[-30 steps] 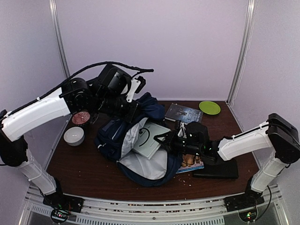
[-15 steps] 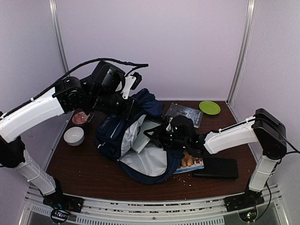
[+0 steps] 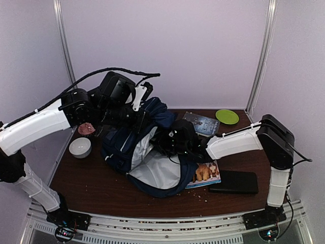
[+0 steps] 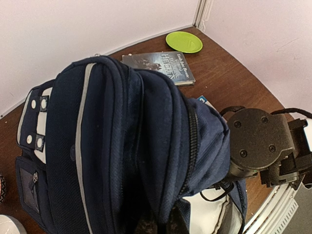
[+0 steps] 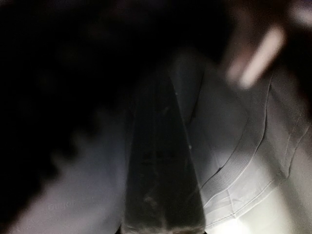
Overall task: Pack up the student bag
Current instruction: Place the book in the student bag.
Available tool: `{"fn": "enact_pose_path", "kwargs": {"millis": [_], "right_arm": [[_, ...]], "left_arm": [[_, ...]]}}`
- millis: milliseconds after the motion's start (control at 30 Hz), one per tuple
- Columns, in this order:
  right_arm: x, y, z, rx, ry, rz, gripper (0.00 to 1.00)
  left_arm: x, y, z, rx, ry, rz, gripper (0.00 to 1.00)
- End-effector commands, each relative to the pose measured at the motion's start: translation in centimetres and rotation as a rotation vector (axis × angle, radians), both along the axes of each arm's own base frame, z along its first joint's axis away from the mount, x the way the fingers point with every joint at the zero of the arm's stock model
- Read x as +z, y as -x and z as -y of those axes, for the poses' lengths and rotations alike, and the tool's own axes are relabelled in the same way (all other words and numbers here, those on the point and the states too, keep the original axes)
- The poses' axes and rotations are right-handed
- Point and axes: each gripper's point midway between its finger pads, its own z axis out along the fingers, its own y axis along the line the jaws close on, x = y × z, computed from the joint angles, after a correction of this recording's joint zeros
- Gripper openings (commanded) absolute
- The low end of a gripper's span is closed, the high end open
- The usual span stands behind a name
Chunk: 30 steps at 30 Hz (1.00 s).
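The navy student bag lies open in the middle of the table, its white lining showing. My left gripper is shut on the fabric at the bag's top edge and holds it lifted. In the left wrist view the bag fills the frame and the fabric is pinched at my gripper. My right gripper reaches into the bag's mouth, fingertips hidden. The dim right wrist view shows a flat grey book edge-on, coming out of my jaws, against the lining.
A white bowl and a pinkish bowl stand left of the bag. A dark book and a green plate lie at the back right. A picture book and a flat black case lie front right.
My right gripper has carried the flat grey book leftwards into the bag's mouth; the book no longer shows from above. My left gripper has kept the bag's top edge lifted.
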Motion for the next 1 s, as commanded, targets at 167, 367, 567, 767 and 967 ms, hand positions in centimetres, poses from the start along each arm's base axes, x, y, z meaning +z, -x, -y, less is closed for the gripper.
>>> {"fn": "enact_pose_path", "kwargs": {"millis": [167,367,567,767,967], "right_arm": [[-2.4,-0.6,3.9,-0.028,0.152,-0.009,0.51],[0.5,1.2,4.5,0.032,0.108,0.021,0.65],[1.6,2.2,5.9,0.048,0.172,0.029,0.7],[-1.6,2.7,7.3,0.05,0.32,-0.026,0.7],[-4.8,2.8,8.0,0.034,0.391,-0.08,0.29]], "left_arm": [[6.5,-1.3,-0.1,0.051,0.223,0.145,0.0],[5.3,-2.8,-1.4,0.105,0.221,0.132,0.0],[5.0,-3.1,-2.1,0.127,0.203,0.137,0.0],[4.8,-2.9,-1.9,0.114,0.208,0.126,0.0],[4.4,-2.7,-1.4,0.098,0.219,0.112,0.0]]}}
